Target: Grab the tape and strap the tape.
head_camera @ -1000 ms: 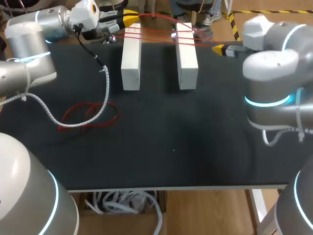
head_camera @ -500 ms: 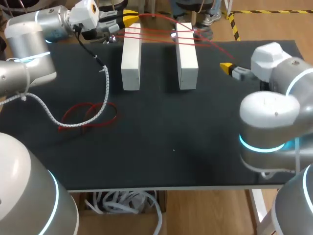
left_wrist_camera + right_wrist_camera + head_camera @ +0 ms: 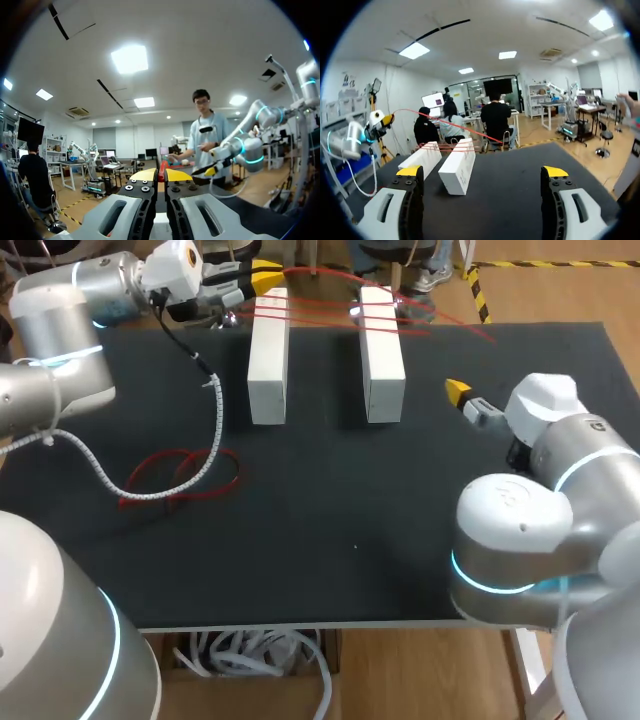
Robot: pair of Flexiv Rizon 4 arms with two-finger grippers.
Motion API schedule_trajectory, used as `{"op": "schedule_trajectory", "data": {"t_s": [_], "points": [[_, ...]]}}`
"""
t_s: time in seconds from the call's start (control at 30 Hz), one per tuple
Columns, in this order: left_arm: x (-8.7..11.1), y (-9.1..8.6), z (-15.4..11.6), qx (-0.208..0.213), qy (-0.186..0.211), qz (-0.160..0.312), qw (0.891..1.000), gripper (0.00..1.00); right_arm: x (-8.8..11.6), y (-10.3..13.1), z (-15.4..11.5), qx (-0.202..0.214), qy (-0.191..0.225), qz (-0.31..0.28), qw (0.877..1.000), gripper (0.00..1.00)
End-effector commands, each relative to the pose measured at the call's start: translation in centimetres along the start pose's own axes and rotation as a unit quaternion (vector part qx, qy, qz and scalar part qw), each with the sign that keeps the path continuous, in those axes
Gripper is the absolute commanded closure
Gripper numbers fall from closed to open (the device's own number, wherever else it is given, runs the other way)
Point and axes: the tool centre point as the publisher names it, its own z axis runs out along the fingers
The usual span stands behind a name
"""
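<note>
Now left claw (image 3: 161,174) pinches the red tape (image 3: 320,312) (right claw (image 3: 482,171) gapes empty)

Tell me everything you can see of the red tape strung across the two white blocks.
The red tape is a thin band. Several taut strands run between the far ends of the left white block and the right white block. One length arcs from the left pincer, whose yellow tips are shut on it, over toward the right white block. A loose tail trails on toward the far right corner of the black table.
</note>
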Motion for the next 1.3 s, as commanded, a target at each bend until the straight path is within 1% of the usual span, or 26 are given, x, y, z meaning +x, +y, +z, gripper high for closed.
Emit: {"op": "schedule_trajectory", "data": {"t_s": [0.03, 0.17, 0.2, 0.23, 0.27, 0.83, 0.87, 0.9, 0.93, 0.97, 1.03, 1.07, 1.17, 1.27, 1.3], "points": [[0.1, 0.1, 0.0, 0.001, -0.001, 0.001, 1.0, 1.0, 0.4, 0.2, 0.3, 0.039, -0.024, 0.058, 0.997, 0.0], [0.1, 0.1, 0.0, 0.001, -0.001, 0.001, 1.0, 1.0, 0.2, -0.1, 0.2, 0.052, -0.009, 0.103, 0.993, 0.0], [0.1, 0.1, 0.0, 0.001, -0.001, 0.001, 1.0, 1.0, 0.2, -0.1, 0.1, 0.038, -0.008, 0.108, 0.993, 0.0], [0.1, 0.1, 0.0, 0.001, -0.001, 0.001, 1.0, 1.0, 0.0, -0.1, 0.0, 0.037, 0.004, 0.112, 0.993, 0.0], [0.1, 0.1, 0.0, 0.001, -0.001, 0.001, 1.0, 1.0, -0.2, -0.1, -0.2, 0.035, 0.017, 0.101, 0.994, 0.0], [0.1, 0.1, 0.0, 0.001, -0.001, 0.001, 1.0, 1.0, -0.2, -0.1, -0.2, 0.035, 0.017, 0.101, 0.994, 0.0], [0.1, 0.1, 0.0, 0.001, -0.001, 0.001, 1.0, 1.0, -0.1, -0.4, -0.2, 0.066, -0.001, 0.13, 0.989, 0.0], [0.1, 0.1, 0.0, 0.001, -0.001, 0.001, 1.0, 1.0, 0.0, -0.5, -0.3, 0.086, -0.025, 0.164, 0.982, 0.0], [0.1, 0.1, 0.0, 0.001, -0.001, 0.001, 1.0, 1.0, 0.0, -0.6, -0.4, 0.095, -0.027, 0.187, 0.977, 0.0], [0.1, 0.1, 0.0, 0.001, -0.001, 0.001, 1.0, 1.0, 0.1, -0.3, -0.9, 0.098, -0.031, 0.212, 0.972, 0.0], [0.1, 0.1, 0.0, 0.001, -0.001, 0.001, 1.0, 1.0, 0.0, -0.2, -1.2, 0.117, -0.048, 0.265, 0.956, 0.0], [0.1, 0.1, 0.0, 0.001, -0.001, 0.001, 1.0, 1.0, 0.0, -0.2, -1.3, 0.12, -0.052, 0.285, 0.95, 0.0], [0.1, 0.1, 0.0, 0.001, -0.001, 0.001, 1.0, 1.0, -0.2, -0.1, -1.4, 0.106, -0.043, 0.331, 0.937, 0.0], [0.1, 0.1, 0.0, 0.001, -0.001, 0.001, 1.0, 1.0, -0.3, 0.3, -1.6, 0.082, -0.038, 0.378, 0.921, 0.0], [0.1, 0.1, 0.0, 0.001, -0.001, 0.001, 1.0, 1.0, -0.5, 0.2, -1.1, 0.07, -0.04, 0.399, 0.913, 0.0]]}}
